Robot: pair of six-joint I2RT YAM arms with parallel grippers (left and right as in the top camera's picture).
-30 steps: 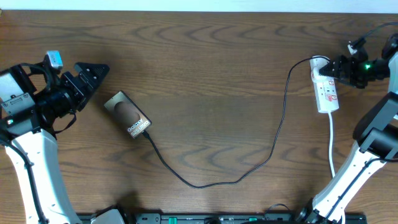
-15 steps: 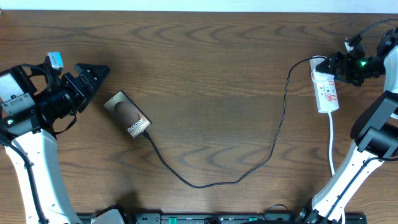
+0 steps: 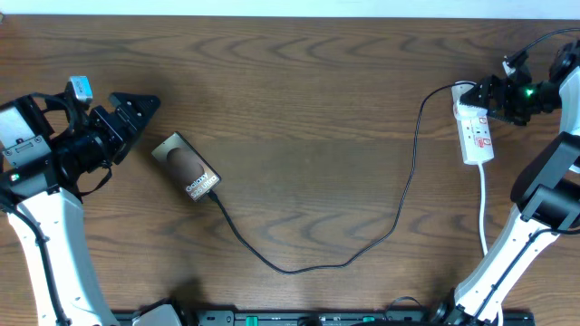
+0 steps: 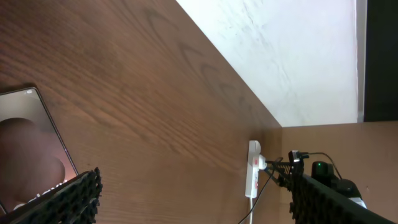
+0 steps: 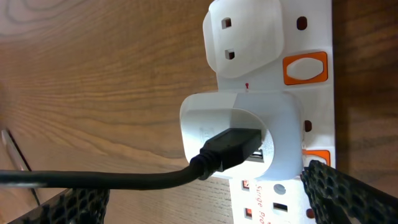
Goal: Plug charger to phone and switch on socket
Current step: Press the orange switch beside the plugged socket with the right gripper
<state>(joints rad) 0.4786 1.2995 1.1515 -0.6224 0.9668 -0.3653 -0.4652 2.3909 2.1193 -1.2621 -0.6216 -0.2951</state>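
The phone (image 3: 186,166) lies face up at the left, brown oval on it; its corner shows in the left wrist view (image 4: 25,155). The black charger cable (image 3: 399,213) runs from the phone's near-right end in a loop to a white adapter (image 5: 242,134) plugged into the white socket strip (image 3: 478,136). Its black plug (image 5: 230,149) sits in the adapter. My right gripper (image 3: 478,98) is open over the strip's far end, its fingers (image 5: 211,208) either side of the adapter. My left gripper (image 3: 136,113) is open and empty, just left of the phone.
Orange rocker switches (image 5: 305,67) sit on the strip beside its sockets. The strip's white cord (image 3: 483,208) runs toward the near edge at the right. The strip also shows far off in the left wrist view (image 4: 253,177). A white wall borders the table's far side.
My right gripper shifted slightly toward the far side over the strip's end, then held still. The left arm, the phone and the cable have not moved.
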